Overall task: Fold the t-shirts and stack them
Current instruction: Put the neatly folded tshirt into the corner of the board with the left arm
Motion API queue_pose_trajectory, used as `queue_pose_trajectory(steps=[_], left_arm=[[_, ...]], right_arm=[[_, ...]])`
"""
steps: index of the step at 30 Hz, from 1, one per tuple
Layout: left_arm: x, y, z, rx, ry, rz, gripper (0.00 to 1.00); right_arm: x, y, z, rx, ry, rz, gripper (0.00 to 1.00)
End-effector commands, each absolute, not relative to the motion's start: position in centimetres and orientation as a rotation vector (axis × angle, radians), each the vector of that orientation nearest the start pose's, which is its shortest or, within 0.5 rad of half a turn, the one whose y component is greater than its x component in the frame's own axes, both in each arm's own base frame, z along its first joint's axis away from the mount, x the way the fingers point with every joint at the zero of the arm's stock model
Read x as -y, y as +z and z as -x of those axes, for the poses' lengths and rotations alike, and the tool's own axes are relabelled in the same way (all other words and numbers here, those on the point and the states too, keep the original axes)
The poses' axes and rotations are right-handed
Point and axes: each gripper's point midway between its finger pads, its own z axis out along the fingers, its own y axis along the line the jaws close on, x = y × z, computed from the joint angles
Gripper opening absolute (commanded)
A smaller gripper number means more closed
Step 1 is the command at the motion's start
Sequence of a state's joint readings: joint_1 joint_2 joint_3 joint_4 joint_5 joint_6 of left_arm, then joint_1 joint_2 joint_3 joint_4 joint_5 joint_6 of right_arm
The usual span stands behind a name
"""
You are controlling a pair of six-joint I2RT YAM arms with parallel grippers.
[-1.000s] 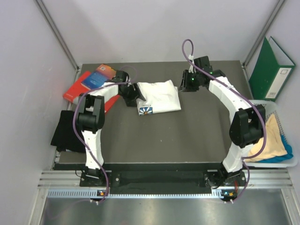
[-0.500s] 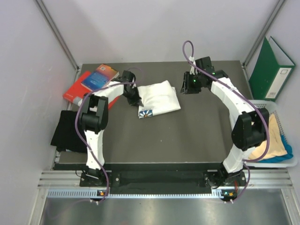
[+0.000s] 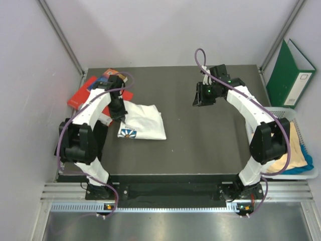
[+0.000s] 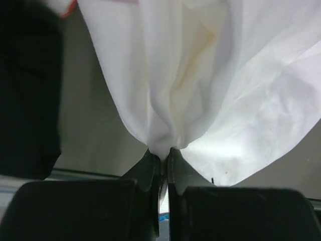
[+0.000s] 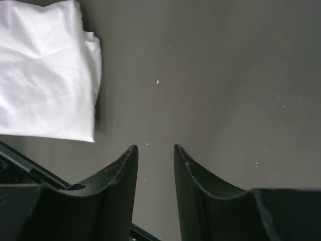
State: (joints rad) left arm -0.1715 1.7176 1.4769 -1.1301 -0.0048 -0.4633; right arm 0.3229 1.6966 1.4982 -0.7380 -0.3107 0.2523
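The left fingers (image 4: 150, 165) are clamped on a bunched edge of the white t-shirt (image 4: 215, 85). The shirt spreads over the tabletop (image 3: 200, 140) ahead of them, its daisy print (image 3: 128, 133) at one corner. The right fingers (image 5: 131, 163) stand apart and empty above the tabletop, with the shirt ahead to their left. Far to their right, the green binder (image 3: 288, 70) carries a white label (image 3: 302, 83), too small to read.

On my rig, the t-shirt (image 3: 146, 120) is white with a white-petalled, orange-centred daisy print. My table (image 3: 210, 145) is dark grey, the books (image 3: 79, 96) red and blue, the basketed cloth (image 3: 295, 150) seemingly pale yellow.
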Motion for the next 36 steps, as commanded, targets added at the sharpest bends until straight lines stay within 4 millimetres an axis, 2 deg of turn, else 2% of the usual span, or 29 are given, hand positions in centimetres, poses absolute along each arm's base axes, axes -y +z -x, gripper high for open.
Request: queue_pose_trajectory(steps=[1, 5, 7, 12, 13, 18, 26, 30, 32, 36], left_arm=[[1.5, 15.4, -28.3, -2.883, 0.163, 0.545, 0.0], [-0.8, 17.0, -27.9, -2.814, 0.156, 0.689, 0.0], [-2.6, 17.7, -27.9, -2.762, 0.144, 0.782, 0.0], [-5.2, 18.6, -28.0, -2.701, 0.075, 0.909, 0.0], [-6.3, 18.7, -27.8, -2.682, 0.072, 0.956, 0.0], [-9.6, 18.5, -26.6, -2.653, 0.091, 1.073, 0.0], [-12.8, 17.8, -25.3, -2.577, 0.178, 1.205, 0.0], [-15.5, 16.6, -23.6, -2.48, 0.163, 1.352, 0.0], [-16.2, 16.0, -23.3, -2.439, 0.117, 1.4, 0.0], [-19.0, 16.2, -22.4, -2.347, 0.131, 1.492, 0.0]], right_arm=[[-19.5, 18.7, -36.7, -2.495, 0.664, 0.283, 0.35], [-19.6, 18.5, -36.5, -2.504, 0.672, 0.311, 0.35], [-19.6, 18.3, -36.5, -2.513, 0.674, 0.319, 0.35], [-19.8, 18.1, -36.4, -2.526, 0.685, 0.34, 0.35], [-19.8, 18.0, -36.5, -2.527, 0.685, 0.34, 0.35], [-19.8, 17.7, -36.5, -2.537, 0.686, 0.351, 0.35], [-20.0, 17.1, -36.4, -2.557, 0.696, 0.352, 0.35], [-20.0, 16.7, -36.6, -2.57, 0.694, 0.354, 0.35], [-20.0, 16.6, -36.6, -2.573, 0.693, 0.355, 0.35], [-20.1, 15.9, -36.4, -2.593, 0.692, 0.352, 0.35]])
